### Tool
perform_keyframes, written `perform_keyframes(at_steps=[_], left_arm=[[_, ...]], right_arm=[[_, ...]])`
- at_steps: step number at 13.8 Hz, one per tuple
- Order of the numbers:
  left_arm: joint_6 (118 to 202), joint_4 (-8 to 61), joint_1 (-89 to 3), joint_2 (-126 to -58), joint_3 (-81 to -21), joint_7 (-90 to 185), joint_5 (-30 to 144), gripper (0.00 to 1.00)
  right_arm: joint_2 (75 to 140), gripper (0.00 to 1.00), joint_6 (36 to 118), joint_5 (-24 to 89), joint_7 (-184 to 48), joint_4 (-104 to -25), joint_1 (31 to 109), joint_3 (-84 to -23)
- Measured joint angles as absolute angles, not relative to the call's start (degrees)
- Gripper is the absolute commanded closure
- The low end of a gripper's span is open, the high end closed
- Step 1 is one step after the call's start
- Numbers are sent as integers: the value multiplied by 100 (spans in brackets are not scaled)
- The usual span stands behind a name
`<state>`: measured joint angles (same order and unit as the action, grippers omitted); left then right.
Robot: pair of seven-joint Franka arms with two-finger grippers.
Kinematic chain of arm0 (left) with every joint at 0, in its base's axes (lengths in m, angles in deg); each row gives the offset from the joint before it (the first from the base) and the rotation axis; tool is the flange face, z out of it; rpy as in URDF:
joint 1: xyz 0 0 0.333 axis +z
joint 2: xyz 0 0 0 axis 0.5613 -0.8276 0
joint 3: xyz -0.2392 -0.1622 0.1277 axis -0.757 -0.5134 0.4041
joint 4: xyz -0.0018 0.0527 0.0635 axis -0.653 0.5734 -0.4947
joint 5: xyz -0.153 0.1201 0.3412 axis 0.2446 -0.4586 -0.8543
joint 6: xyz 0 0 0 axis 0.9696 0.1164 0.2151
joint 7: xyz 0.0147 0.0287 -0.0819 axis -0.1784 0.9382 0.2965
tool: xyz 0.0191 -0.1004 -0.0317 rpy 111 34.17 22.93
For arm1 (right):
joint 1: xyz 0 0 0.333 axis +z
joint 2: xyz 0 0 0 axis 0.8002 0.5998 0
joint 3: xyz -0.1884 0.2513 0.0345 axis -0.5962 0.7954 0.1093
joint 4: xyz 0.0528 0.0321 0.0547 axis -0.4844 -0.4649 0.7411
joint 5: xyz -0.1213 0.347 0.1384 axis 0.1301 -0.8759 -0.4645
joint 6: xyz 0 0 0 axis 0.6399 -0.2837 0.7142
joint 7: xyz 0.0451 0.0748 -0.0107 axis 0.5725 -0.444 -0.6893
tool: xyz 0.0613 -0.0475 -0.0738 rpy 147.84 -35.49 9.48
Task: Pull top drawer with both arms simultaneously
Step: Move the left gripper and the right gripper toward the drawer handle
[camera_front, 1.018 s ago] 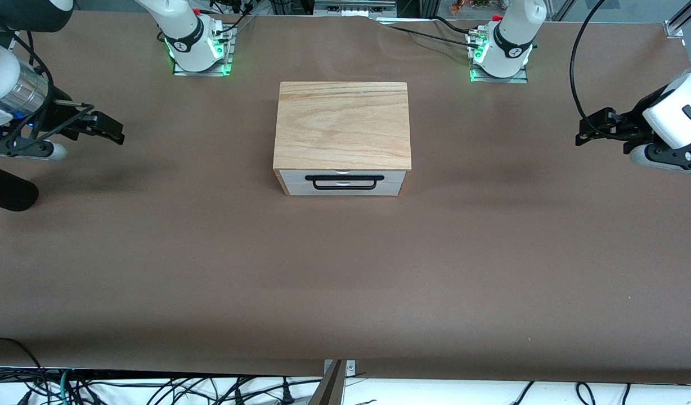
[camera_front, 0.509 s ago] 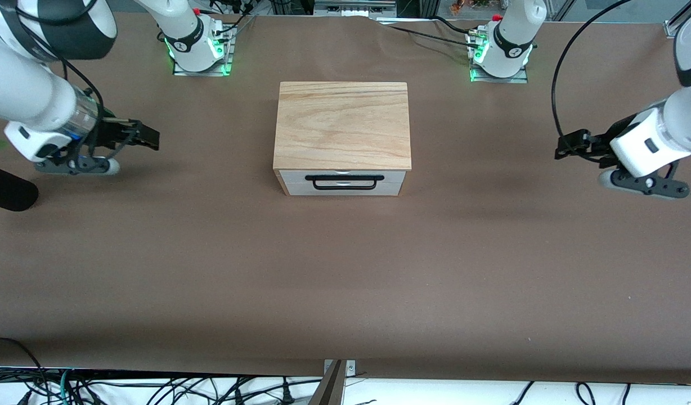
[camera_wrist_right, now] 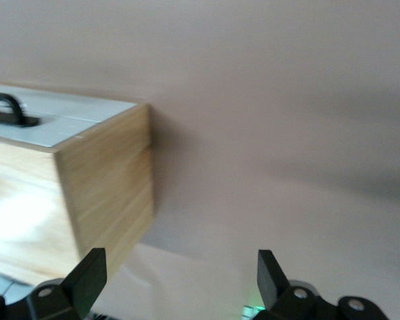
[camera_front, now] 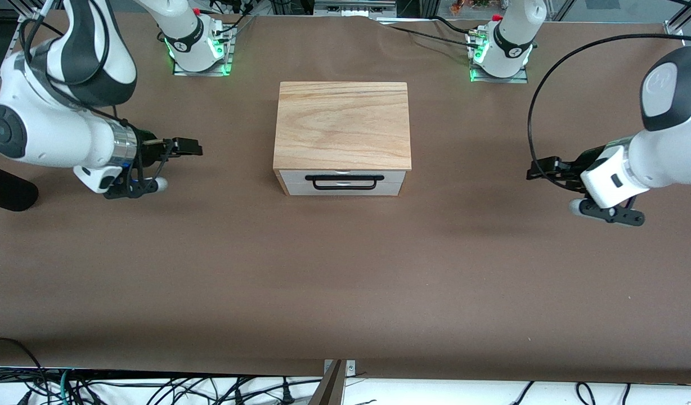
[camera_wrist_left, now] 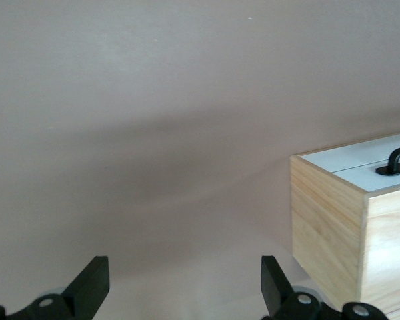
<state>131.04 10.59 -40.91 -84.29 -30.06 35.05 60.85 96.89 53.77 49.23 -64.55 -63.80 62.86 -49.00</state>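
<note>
Both the left gripper (camera_front: 539, 171) and the right gripper (camera_front: 191, 147) were spread and empty, well apart from the top drawer (camera_front: 343, 181). An uneven approach to its handle (camera_front: 343, 182) could skew the drawer and jam it.

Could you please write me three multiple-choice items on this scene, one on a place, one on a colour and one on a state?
1. Where is the left tool?
A. over bare table toward the left arm's end, apart from the wooden box
B. on the handle
C. on top of the box

2. What colour is the handle of the top drawer?
A. white
B. black
C. red

3. In what state is the top drawer?
A. pulled fully out
B. removed
C. shut, flush with the box front

Answers:
1 A, it hovers beside the box, as the right tool does at its own end.
2 B, a thin black bar on a white panel.
3 C, no tray projects.
</note>
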Motion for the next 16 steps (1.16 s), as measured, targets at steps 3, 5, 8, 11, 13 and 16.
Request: perform_keyframes(at_steps=[3,5,8,11,13,16], left_arm=[[13314,1060,-4237,-8732,-3016,3505,6656,0],[13476,1060,-4311,-8959,-3026,3505,7174,0],[13787,1067,-4436,-9330,-3038,3271,8036,0],[14000,1087,-4529,-9776,-3040,2487,9114,0],[14025,1094,-4548,-10106,-3041,1824,9780,0],[14188,1099,-4582,-10504,-3042,1165,10396,0]], right_arm=[[10035,0,5512,3945,-6985,-6380,6235,-4918],[10329,1,5642,3321,-7475,-6383,6169,-4924],[10852,2,5698,2373,-8534,-6390,5985,-4929],[11370,2,5689,1376,-9415,-6405,5924,-4929],[11680,9,5611,610,-10085,-6414,5941,-4901],[11884,26,5616,-321,-10560,-6412,6140,-4863]])
